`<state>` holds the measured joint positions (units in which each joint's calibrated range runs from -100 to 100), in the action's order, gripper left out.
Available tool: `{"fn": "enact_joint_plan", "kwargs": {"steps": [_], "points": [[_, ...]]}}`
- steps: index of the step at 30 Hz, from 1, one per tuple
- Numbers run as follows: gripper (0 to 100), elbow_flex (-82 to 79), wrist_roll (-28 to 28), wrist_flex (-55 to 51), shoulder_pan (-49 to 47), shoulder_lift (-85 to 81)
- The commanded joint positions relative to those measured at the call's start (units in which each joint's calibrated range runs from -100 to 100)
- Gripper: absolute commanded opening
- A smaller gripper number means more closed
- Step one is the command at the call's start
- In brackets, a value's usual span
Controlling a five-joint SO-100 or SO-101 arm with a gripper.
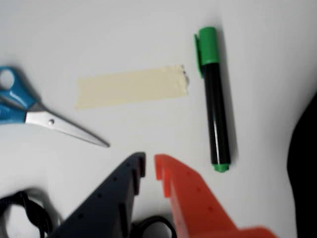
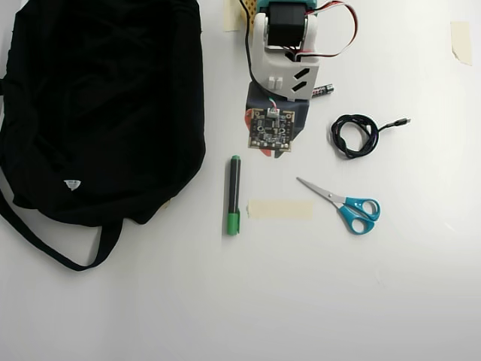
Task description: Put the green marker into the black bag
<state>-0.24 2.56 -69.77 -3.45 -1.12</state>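
While end effector sits narrowly open, green marker (black barrel, green cap) lies on table.

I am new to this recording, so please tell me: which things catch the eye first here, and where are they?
The big black bag fills the upper left of the overhead view. Right of it on the white table lies the green marker, beside a strip of tape and blue-handled scissors. In the wrist view, the gripper with one black and one orange finger hangs empty near the marker.

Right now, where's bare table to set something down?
Free: the wide strip below the blue-handled scissors, beige tape strip and green-capped black marker. Crowded: around the arm's gripper, near the coiled black cable and large black fabric bag.
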Motion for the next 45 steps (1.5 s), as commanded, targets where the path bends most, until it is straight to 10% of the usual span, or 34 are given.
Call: {"fn": "enact_joint_plan", "kwargs": {"steps": [1,45], "points": [[2,2.3,-1.2,-1.2,-0.5,-1.8],[2,1.7,-1.4,-2.9,-0.4,-3.8]]}}
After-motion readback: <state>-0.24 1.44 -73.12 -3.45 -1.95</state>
